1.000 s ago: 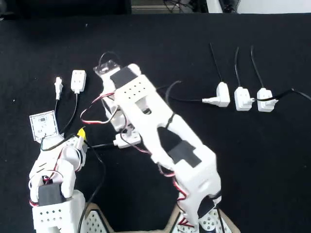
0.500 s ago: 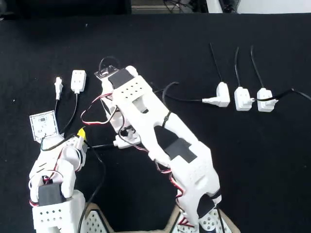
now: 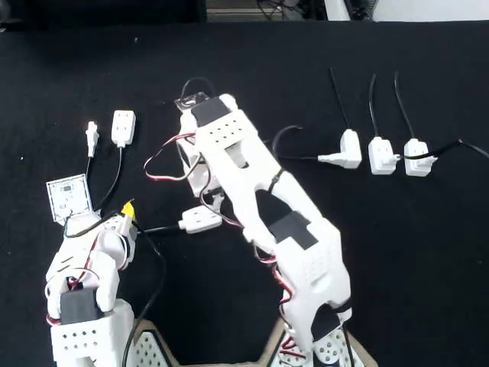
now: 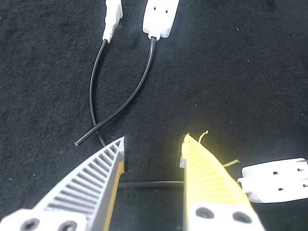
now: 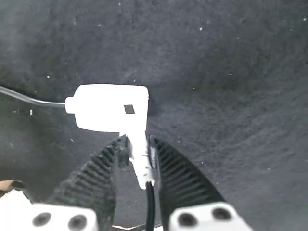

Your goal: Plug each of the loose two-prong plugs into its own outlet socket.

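The right gripper (image 5: 137,141) has its fingers clamped on a white plug (image 5: 143,174), whose front end meets a white socket block (image 5: 107,108) on the black tabletop (image 3: 397,252) (whether the prongs are seated is hidden). The left gripper (image 4: 155,139) holds its fingers apart over a black cord (image 4: 149,184). Beyond it, a loose plug (image 4: 113,14) and a second socket (image 4: 161,14) lie side by side.

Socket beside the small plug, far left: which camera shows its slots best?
Left wrist view: the socket lies ahead of the open left gripper, both slots plain, though the frame edge crops it. The high view shows the socket whole, close beside the small plug without touching, its slots too small to make out.
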